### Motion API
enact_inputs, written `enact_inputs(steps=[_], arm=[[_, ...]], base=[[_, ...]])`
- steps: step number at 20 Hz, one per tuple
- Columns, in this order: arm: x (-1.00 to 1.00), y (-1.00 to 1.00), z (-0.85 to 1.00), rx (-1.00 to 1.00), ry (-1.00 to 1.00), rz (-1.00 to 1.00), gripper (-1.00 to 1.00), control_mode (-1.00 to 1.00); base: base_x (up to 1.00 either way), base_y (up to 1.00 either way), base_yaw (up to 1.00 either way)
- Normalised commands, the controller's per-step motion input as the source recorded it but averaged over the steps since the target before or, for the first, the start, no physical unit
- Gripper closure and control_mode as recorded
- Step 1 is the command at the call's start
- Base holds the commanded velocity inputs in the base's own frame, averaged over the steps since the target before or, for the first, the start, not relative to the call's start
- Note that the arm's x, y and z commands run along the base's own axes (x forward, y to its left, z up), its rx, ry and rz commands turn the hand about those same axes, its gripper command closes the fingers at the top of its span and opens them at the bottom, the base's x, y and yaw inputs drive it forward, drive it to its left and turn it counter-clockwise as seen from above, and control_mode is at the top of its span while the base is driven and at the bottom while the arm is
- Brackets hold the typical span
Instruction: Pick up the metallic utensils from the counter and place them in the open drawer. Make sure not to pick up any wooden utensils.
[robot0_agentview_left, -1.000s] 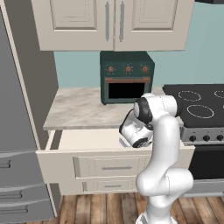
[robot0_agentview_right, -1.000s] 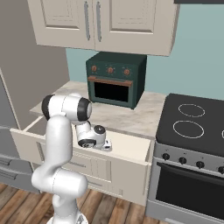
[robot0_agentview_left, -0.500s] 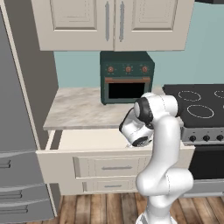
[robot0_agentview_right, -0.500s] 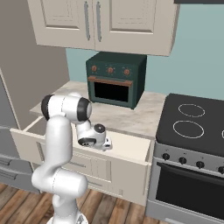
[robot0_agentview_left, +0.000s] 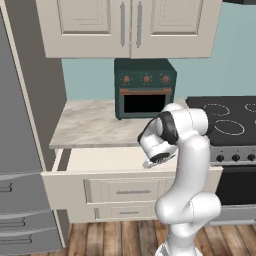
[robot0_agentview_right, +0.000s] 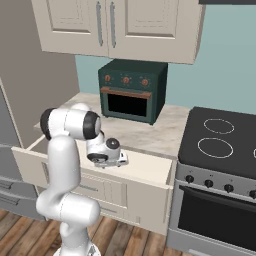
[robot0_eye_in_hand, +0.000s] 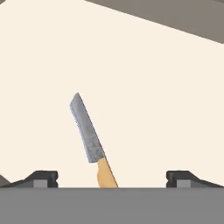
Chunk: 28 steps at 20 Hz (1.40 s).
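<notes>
Cream cabinets, a teal wall and wood flooring frame the scene, with a grey fridge (robot0_agentview_left: 20, 150) far to the left of the pincer (robot0_eye_in_hand: 111, 177). Beyond the pincer lies the beige stone surface (robot0_agentview_left: 95, 125), carrying a dark green toaster oven (robot0_agentview_left: 145, 87); no writing can be read on it. Below the pincer the open drawer (robot0_agentview_left: 95, 160) stands pulled out, the arm bent down over it, and a black stove (robot0_agentview_right: 220, 142) sits off to the right. In the hand view the knife (robot0_eye_in_hand: 91, 141) lies flat on the drawer's cream floor between the two fingertips (robot0_eye_in_hand: 43, 178), touching neither, its orange handle nearest and its blade pointing away. Compared with a second ago the pincer still stands spread wide; the arm has barely shifted.
</notes>
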Motion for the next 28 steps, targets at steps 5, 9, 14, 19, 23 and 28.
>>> enact_inputs(steps=[5,9,14,19,23,28], arm=[[-0.06,0.00,0.42,0.00,-0.10,0.00,-1.00,-1.00],[0.00,0.00,0.46,0.00,-0.12,-0.02,-1.00,-1.00],[-0.02,0.00,0.52,0.01,-0.05,-0.03,-1.00,-1.00],[-0.16,0.00,0.39,0.00,0.02,0.00,-1.00,-1.00],[-0.23,0.00,0.41,0.00,0.02,0.00,-1.00,-1.00],[-0.13,0.00,0.85,0.00,0.00,0.00,-1.00,-1.00]], base=[[0.00,0.00,0.00],[0.00,0.00,0.00],[0.00,0.00,0.00],[0.00,0.00,0.00],[0.00,0.00,0.00],[0.00,0.00,0.00]])
